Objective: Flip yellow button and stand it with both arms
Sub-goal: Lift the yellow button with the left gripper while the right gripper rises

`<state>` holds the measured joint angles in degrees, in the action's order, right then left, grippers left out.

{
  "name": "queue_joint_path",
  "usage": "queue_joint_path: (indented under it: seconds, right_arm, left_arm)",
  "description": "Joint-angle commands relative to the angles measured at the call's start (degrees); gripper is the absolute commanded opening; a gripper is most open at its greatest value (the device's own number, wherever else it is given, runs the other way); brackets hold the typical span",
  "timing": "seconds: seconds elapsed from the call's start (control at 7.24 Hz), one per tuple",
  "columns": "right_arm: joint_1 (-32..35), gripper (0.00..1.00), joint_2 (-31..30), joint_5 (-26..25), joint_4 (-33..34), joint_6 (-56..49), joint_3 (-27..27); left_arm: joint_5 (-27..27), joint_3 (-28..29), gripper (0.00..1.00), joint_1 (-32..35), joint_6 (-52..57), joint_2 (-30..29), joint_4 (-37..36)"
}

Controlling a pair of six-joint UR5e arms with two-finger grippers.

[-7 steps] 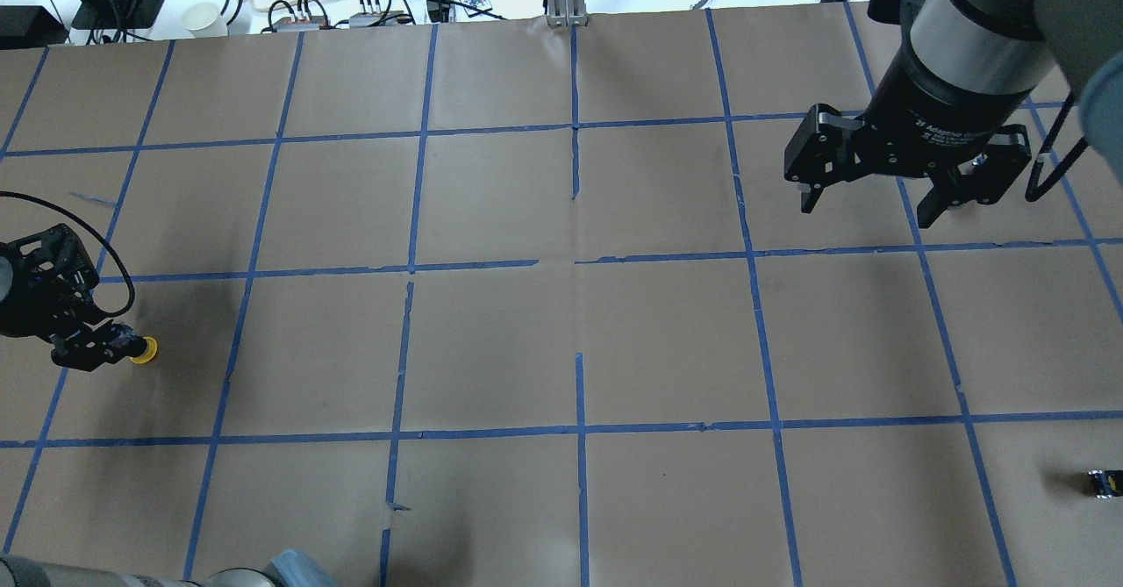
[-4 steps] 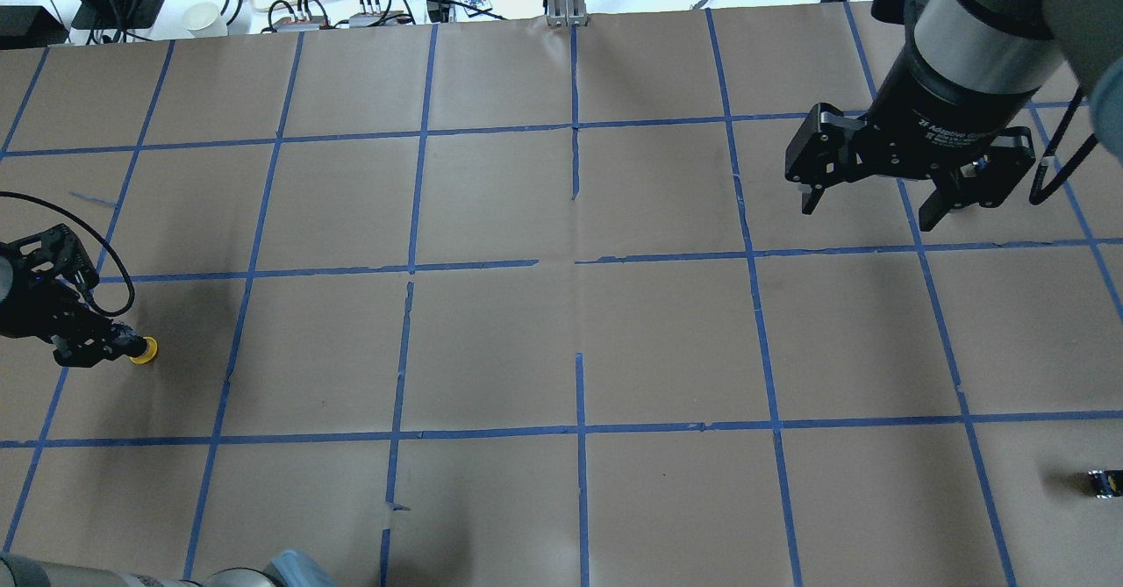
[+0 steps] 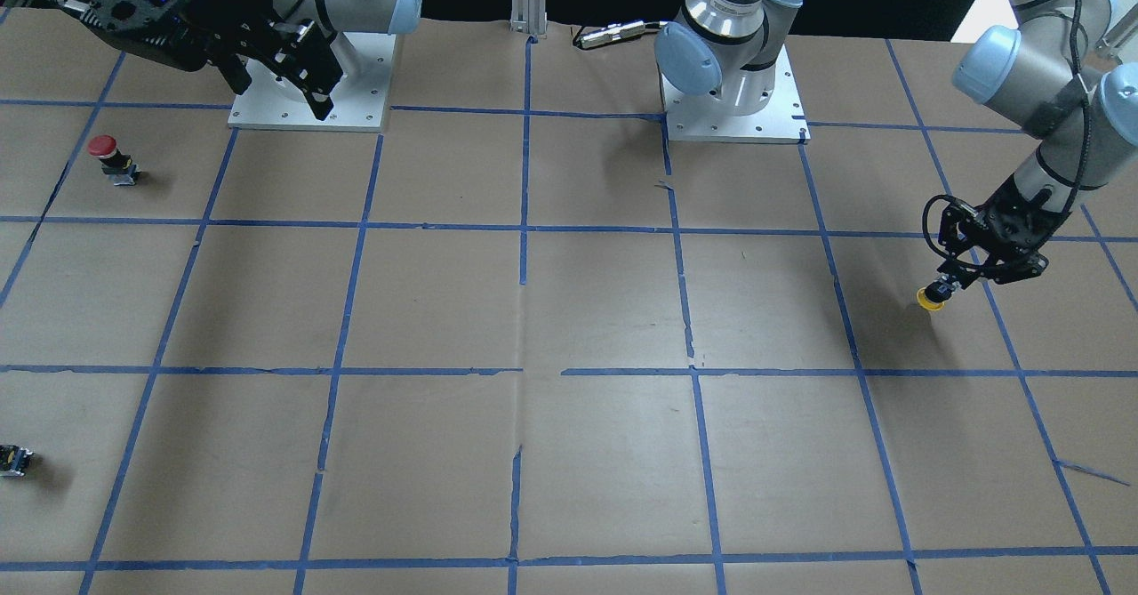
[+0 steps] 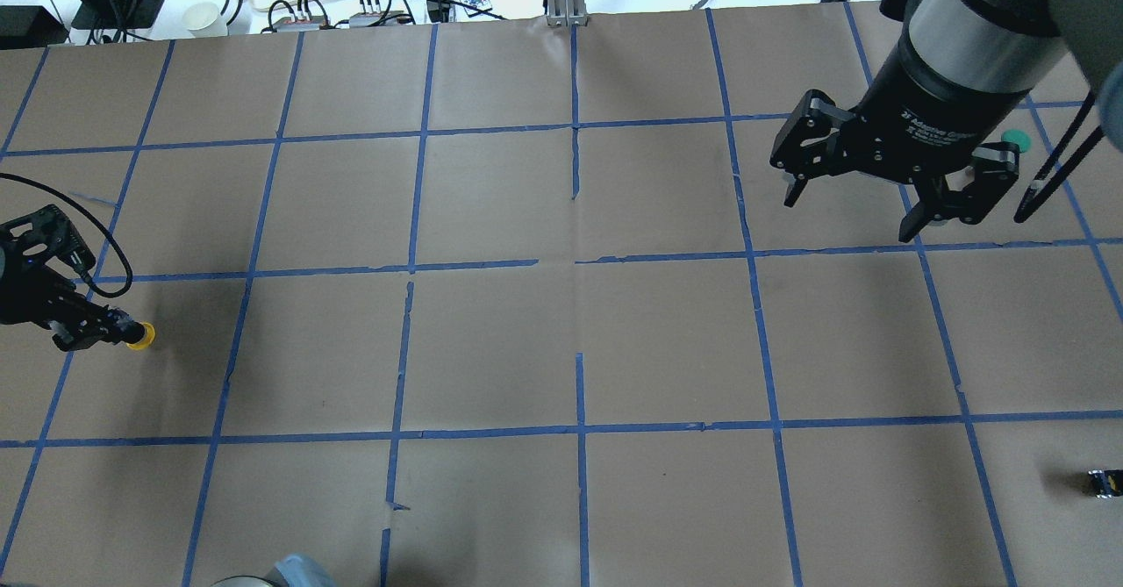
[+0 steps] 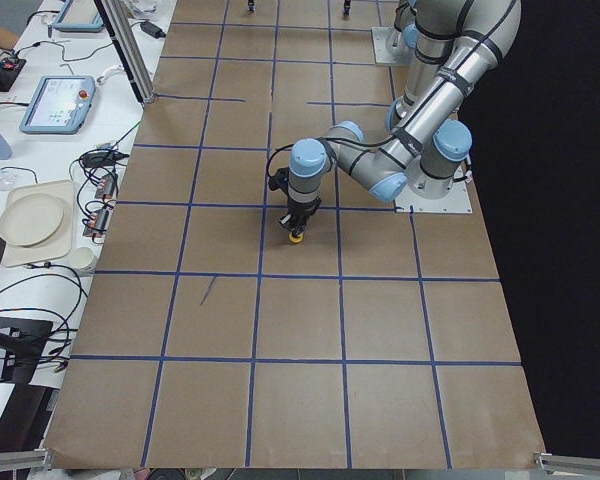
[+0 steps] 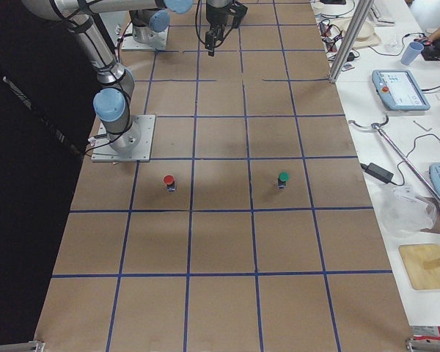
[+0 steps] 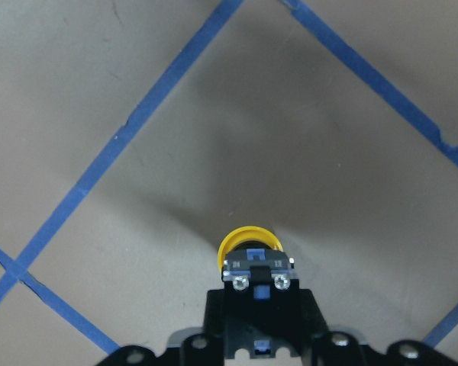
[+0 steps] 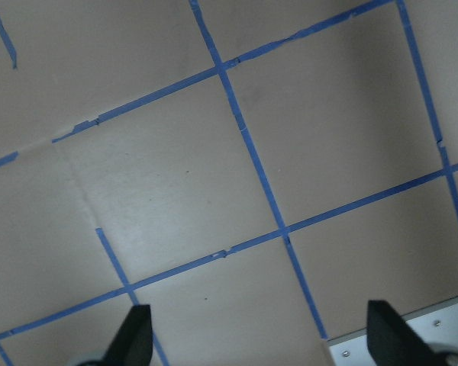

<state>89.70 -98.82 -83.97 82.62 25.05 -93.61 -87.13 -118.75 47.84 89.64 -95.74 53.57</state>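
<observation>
Item: yellow mushroom-capped push-button [image 3: 931,300], cap down, pinched by its body in my black left gripper [image 3: 949,285], at the brown table [image 4: 491,350]'s left end. Item: black right gripper [image 4: 849,214], spread, well apart. Risk: shallow pinch; button may twist free.

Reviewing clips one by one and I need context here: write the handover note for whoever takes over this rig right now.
The left pincer is shut on the black-and-silver body of the small yellow mushroom-cap push-button. The cap points down, low over the brown paper table; contact is unclear.
The right pincer is open and empty, high over the table's right side.
Done: button grasped, cap down.
Left: probably pass it to the right pincer, then stand it on the table.
</observation>
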Motion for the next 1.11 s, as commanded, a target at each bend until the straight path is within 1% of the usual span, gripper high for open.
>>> queue_joint_path:
  seconds: [0.0, 0.14, 0.28, 0.41, 0.55, 0.69, 0.83, 0.97]
  right_arm:
    - [-0.4, 1.0, 0.6, 6.6, -0.3, 10.9, 0.9]
    - [-0.4, 1.0, 0.7, 11.1, -1.0, 12.7, 0.8]
    - [-1.1, 1.0, 1.3, 14.9, -1.3, 13.2, 0.6]
    - [-3.0, 1.0, 1.8, 19.7, -2.3, 13.3, -0.1]
    - [-5.9, 1.0, 1.8, 24.0, -5.9, 12.8, -0.3]
    - [-9.0, 1.0, 1.8, 30.6, -7.4, 12.9, -0.6]
    - [-11.2, 1.0, 2.1, 36.4, -10.2, 13.1, -0.6]
    - [-12.1, 1.0, 2.3, 40.2, -12.3, 13.0, -0.6]
  left_arm:
    - [4.6, 3.7, 0.08, 6.3, -8.1, 4.1, 11.3]
    - [8.3, 8.3, 0.08, 9.5, -13.3, 4.2, 21.8]
    - [12.2, 14.3, 0.08, 15.1, -18.9, 4.1, 30.7]
    - [14.8, 21.4, 0.08, 21.3, -23.2, 3.9, 36.7]
    - [20.6, 26.7, 0.08, 26.1, -25.8, 3.5, 41.3]
    - [28.5, 29.3, 0.08, 29.5, -26.1, 3.5, 42.9]
    - [37.1, 29.4, 0.08, 30.8, -25.7, 3.7, 43.0]
    - [45.3, 29.2, 0.08, 31.1, -25.0, 4.0, 43.2]
